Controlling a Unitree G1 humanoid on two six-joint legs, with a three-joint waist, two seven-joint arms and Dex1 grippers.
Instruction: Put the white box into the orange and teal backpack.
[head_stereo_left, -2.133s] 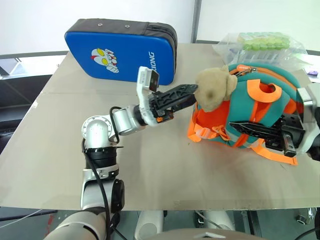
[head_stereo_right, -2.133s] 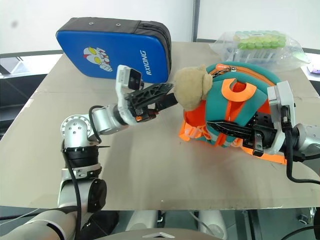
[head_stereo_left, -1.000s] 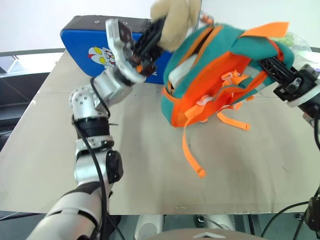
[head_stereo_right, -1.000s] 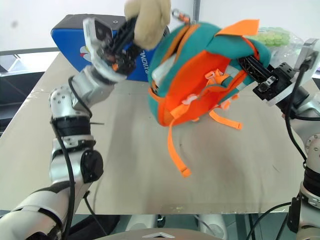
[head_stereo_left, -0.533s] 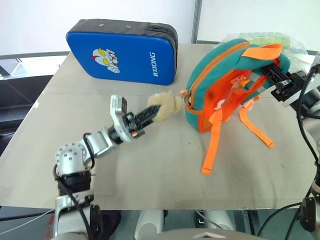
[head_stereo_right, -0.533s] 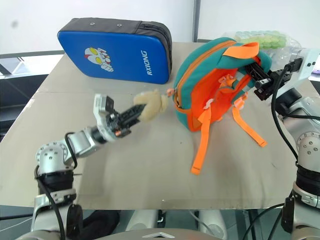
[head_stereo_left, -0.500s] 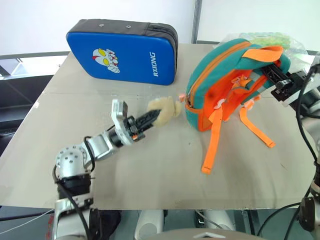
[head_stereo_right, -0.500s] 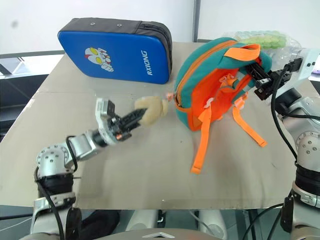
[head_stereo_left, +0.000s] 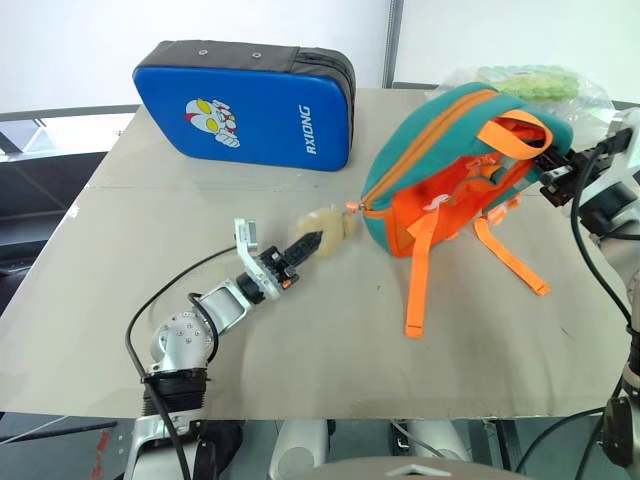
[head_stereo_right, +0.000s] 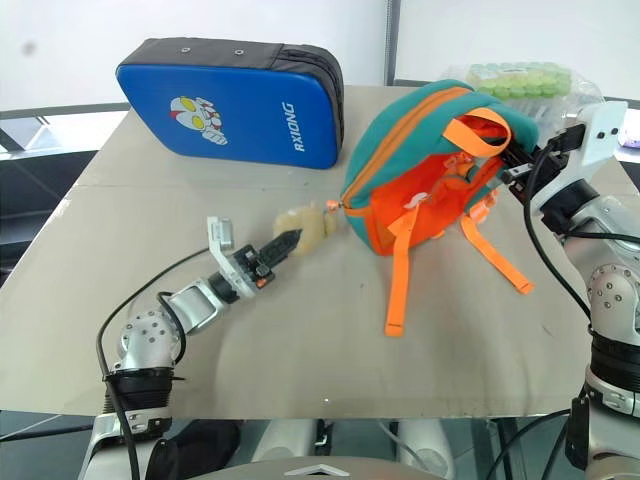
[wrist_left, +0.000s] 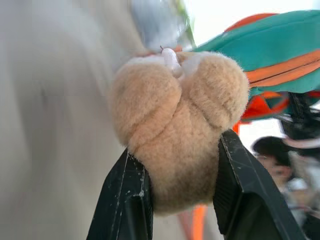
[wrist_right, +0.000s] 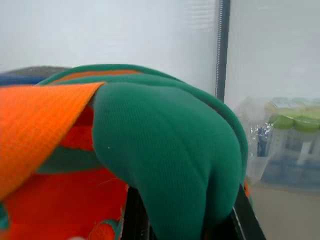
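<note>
Backpack (head_stereo_left: 455, 165) lowered onto table (head_stereo_left: 300, 330), left claw (head_stereo_left: 318, 233) lower.

A tan table (head_stereo_left: 300, 370) bears a blue padded case (head_stereo_left: 245, 103), backpack (head_stereo_left: 450, 170) and clear bag (head_stereo_left: 530, 85).

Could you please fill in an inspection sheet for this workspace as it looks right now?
Surface: beige table, bare at the front.
Job's things: orange and teal backpack held up at its top end, straps trailing on the table; white box: nothing seen.
Clutter: blue padded case at the back; clear bag of green-capped tubes behind the backpack.
Grippers: left gripper shut on the tan plush toy; right gripper shut on the backpack's teal fabric.
Cables: black cables along both arms.
Surroundings: white wall behind.
</note>
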